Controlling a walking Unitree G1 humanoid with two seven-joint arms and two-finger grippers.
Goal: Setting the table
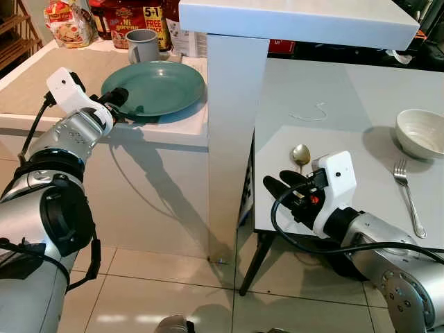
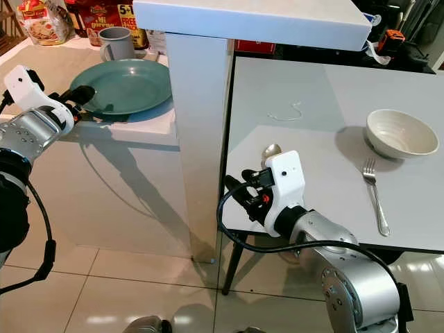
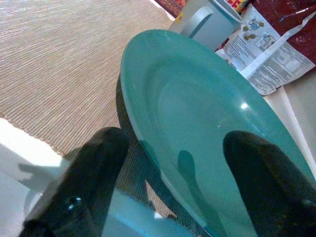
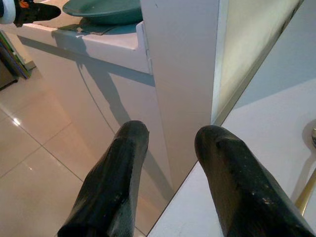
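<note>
we think the green plate (image 1: 154,87) sits on the woven mat (image 1: 48,80) on the side tabletop (image 1: 177,128) because it waits to be carried to the white tabletop (image 2: 326,139), where the bowl (image 2: 401,132), fork (image 2: 375,195) and spoon (image 2: 269,153) already lie. our left end effector (image 1: 119,104) is right at the plate's near rim, its fingers (image 3: 94,182) wide apart, one on each side of the rim, not yet gripping. our right end effector (image 1: 279,189) hangs at the white tabletop's near edge, just beside the spoon, spread and holding nothing.
</note>
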